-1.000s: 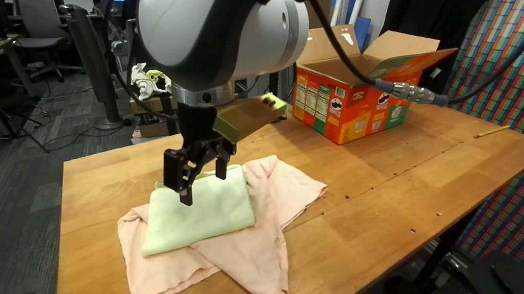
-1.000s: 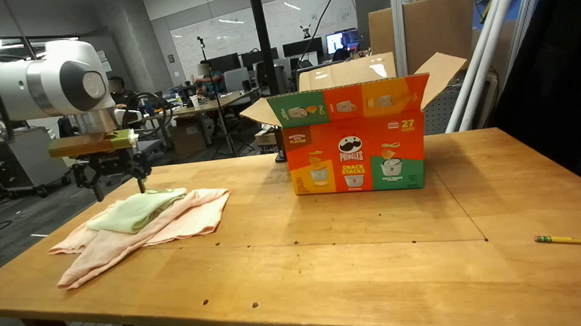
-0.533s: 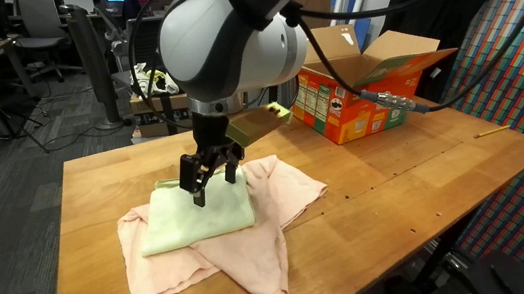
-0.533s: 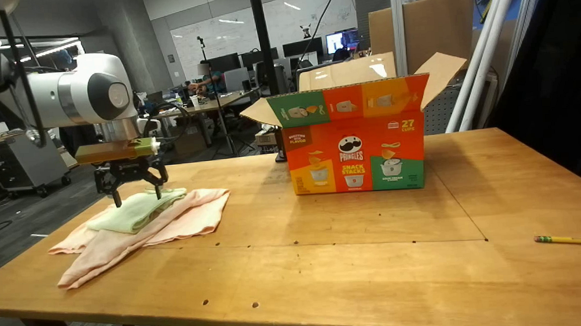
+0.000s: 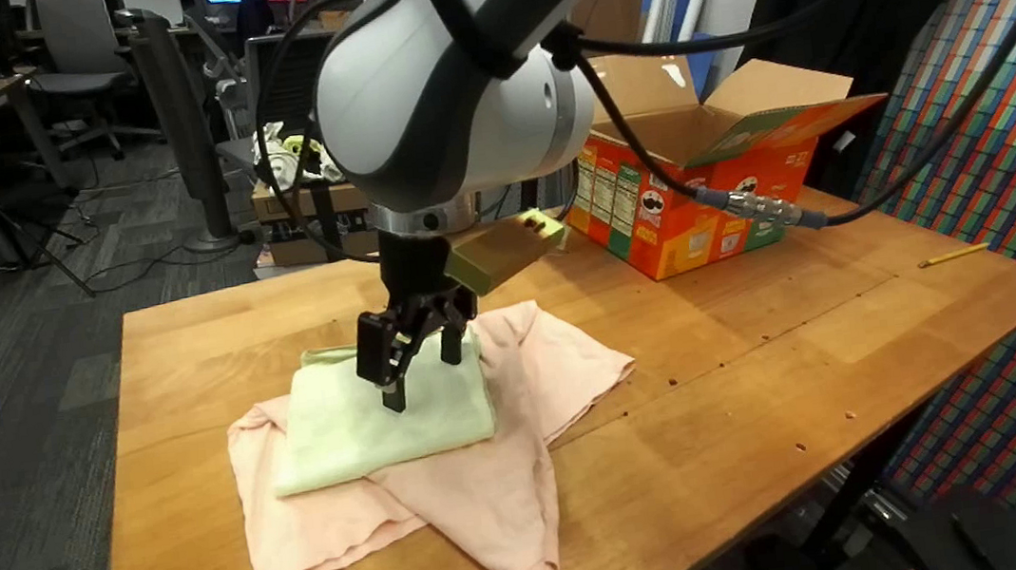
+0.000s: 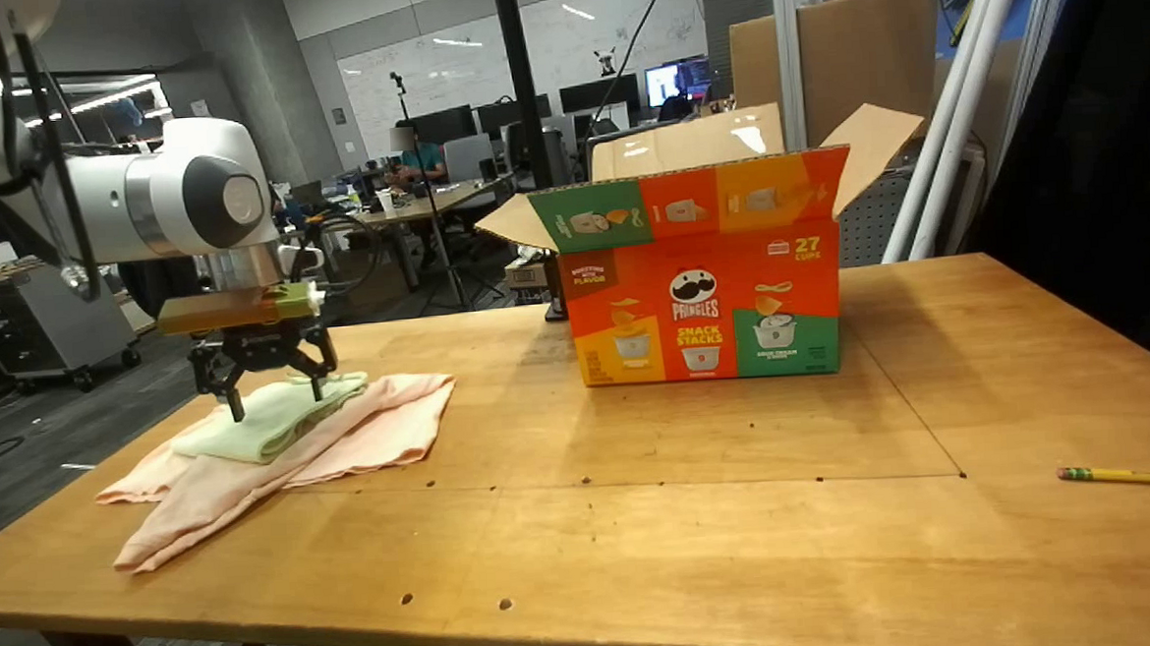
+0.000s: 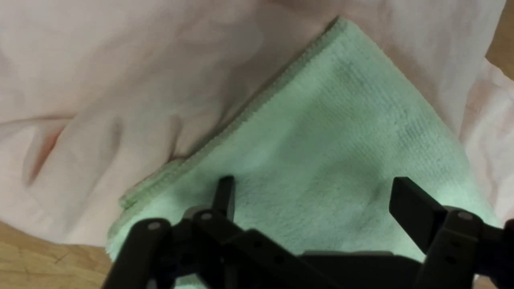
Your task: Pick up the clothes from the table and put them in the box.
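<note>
One folded green cloth (image 5: 377,440) lies on top of a rumpled pink-beige cloth (image 5: 495,506), which spreads past its edges onto the table (image 5: 737,450). Well apart from the green cloth, on that same table, stands the box (image 6: 700,307), upright, its flaps (image 6: 866,155) spread open. Both exterior views hide its bottom from me, so I cannot tell what it holds. My arm (image 5: 451,119) reaches over the green cloth and bends so that my pincer (image 6: 277,409) points down at it. The fingers (image 7: 417,212) stand wide apart, both over the green cloth; whether their tips touch it, I cannot tell.
</note>
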`<state>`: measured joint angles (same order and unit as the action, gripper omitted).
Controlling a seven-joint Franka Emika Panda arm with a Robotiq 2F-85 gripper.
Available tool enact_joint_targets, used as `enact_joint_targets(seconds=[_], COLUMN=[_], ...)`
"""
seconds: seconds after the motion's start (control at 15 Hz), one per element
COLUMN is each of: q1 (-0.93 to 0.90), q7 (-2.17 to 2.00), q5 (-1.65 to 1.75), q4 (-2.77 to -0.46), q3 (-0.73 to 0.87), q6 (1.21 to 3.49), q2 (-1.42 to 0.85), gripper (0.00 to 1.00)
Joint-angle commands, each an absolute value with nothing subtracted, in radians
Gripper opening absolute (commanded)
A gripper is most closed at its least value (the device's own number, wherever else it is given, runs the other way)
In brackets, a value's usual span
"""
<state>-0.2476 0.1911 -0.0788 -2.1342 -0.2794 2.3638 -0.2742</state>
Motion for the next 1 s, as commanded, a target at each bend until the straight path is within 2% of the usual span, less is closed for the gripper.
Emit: enact_joint_targets(seconds=[0.0,0.27,0.33,0.4,0.93], q1=[-0.238,-0.238,-0.238,-0.237,-0.247], q7=[0.211,0.191,0.191,0.193,0.149], q5=[-0.083,-0.07,-0.071,-0.076,-0.075], q4=[-2.126,-2.128,-2.127,-2.127,-2.12], q3=[-0.281,-0.273,-0.273,-0.274,-0.273], q6=[2.356,2.351,2.351,2.35,2.314], q2=[-0.304,-0.317,-0.318,-0.317,-0.292], gripper=[1.0,1.0,0.75,0.74,0.14])
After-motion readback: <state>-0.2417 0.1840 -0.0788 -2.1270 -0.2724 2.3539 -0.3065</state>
